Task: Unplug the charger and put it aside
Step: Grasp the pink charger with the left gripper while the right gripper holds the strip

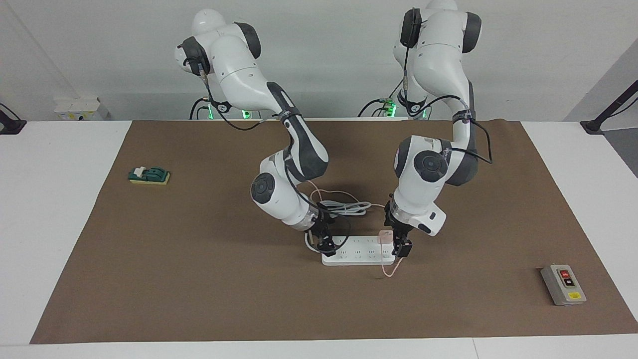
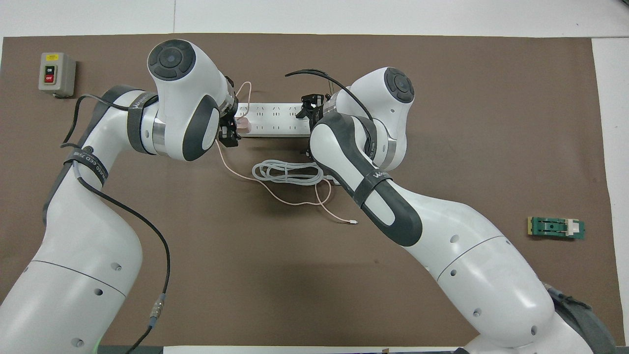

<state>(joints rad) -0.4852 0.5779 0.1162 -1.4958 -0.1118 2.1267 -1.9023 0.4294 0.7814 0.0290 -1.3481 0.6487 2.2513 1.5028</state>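
Left gripper is down at the strip's end toward the left arm's side, right beside the charger. I see its fingers flanking the pink cube, but I cannot tell whether they are clamped on it or standing just off it. The charger sits on the strip at that end, apparently in a socket. Its pink cable curls off the strip's edge farther from the robots, and another run of it trails across the mat toward the robots, past the coil, ending in a small white tip.

Right gripper is down at the strip's other end, toward the right arm's side. I cannot tell how its fingers stand.

A coil of thick grey-white cord lies just nearer the robots than the strip, between the two forearms.

On the brown mat, well apart from all this, I see a grey switch box with red and black buttons toward the left arm's end, and a green block on a yellow base toward the right arm's end.
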